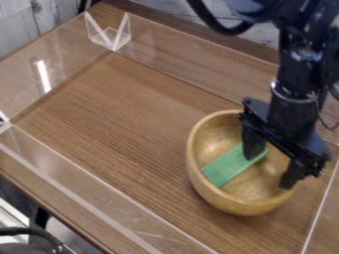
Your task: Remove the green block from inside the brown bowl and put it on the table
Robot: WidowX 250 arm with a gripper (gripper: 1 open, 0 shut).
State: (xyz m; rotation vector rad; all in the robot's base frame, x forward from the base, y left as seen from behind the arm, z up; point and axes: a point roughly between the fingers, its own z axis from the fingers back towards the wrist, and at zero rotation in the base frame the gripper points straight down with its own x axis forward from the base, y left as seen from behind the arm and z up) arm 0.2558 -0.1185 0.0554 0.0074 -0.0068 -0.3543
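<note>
The brown bowl (212, 189) sits on the table (119, 109) at the right, near the front edge. Inside it the green block (228, 170) lies flat and slanted, its far end hidden behind my hand. My gripper (275, 156) points straight down and is open, lowered into the bowl. One finger (252, 139) stands at the block's far end. The other finger (295, 171) stands to the right, close to the bowl's inner wall. Nothing is held.
Low clear acrylic walls (79, 184) edge the tabletop on the left and front. A folded clear piece (109, 30) stands at the back left corner. Bare wood stretches left of the bowl.
</note>
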